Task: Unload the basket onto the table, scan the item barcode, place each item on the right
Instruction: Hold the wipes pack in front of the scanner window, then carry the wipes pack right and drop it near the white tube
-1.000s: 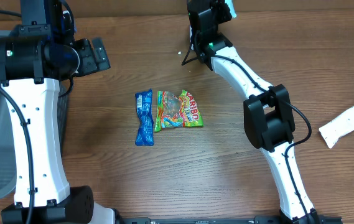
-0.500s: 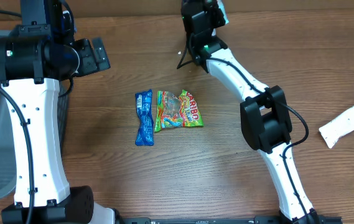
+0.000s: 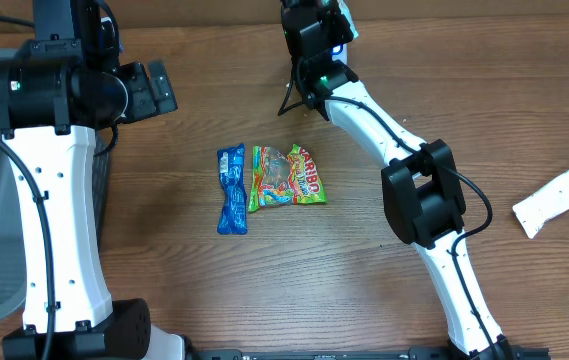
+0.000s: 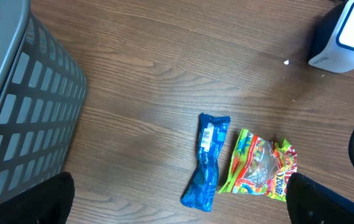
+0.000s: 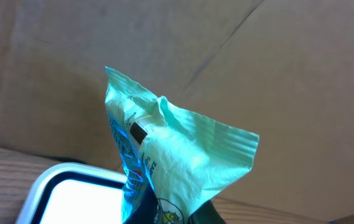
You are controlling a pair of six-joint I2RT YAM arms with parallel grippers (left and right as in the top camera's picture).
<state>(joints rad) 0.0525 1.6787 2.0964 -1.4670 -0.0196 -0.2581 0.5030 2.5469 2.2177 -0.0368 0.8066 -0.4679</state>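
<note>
Mint-green crinkled plastic packet point(image 5: 164, 155), pinched in my right gripper point(image 3: 322, 22), had shifted above the white boxy scanner point(image 5: 65, 193), scan-ready; left gripper point(image 3: 152, 88) gaped wide.

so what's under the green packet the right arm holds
The white scanner: a corner of its lit window shows at lower left. The packet hides the rest of it.

Matt wood-grain table point(image 3: 294, 290), glossy plastic blue wrapper point(image 3: 231, 190), crinkled mint-green packet point(image 5: 189, 149), grey plastic basket point(image 4: 33, 112).

Bright even light, faint soft shadows, overhead sharp, right wrist close-up slightly soft
</note>
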